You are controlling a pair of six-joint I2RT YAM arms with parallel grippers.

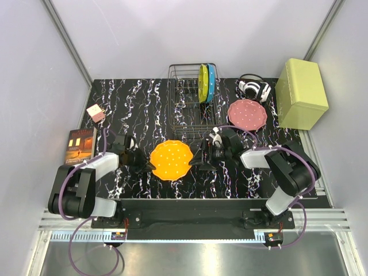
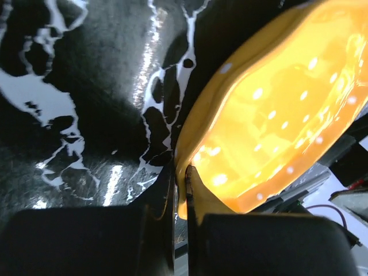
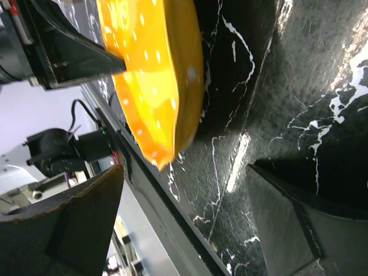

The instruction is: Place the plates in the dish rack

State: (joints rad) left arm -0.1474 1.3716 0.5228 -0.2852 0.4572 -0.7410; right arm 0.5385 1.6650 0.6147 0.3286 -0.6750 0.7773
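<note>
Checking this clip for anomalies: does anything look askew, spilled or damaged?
Nothing stands out. The left hand pinches the rim of the orange plate; the pink plate lies flat beside the dish rack.

Left dish rack (image 1: 185, 104) slots free; plates (image 1: 203, 84) fill right.

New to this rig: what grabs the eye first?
The orange plate, front and centre, its rim pinched by the shut left tool. Behind it, a yellow-green plate and a blue plate stand on edge in the dish rack; a pink plate lies flat to its right.
</note>
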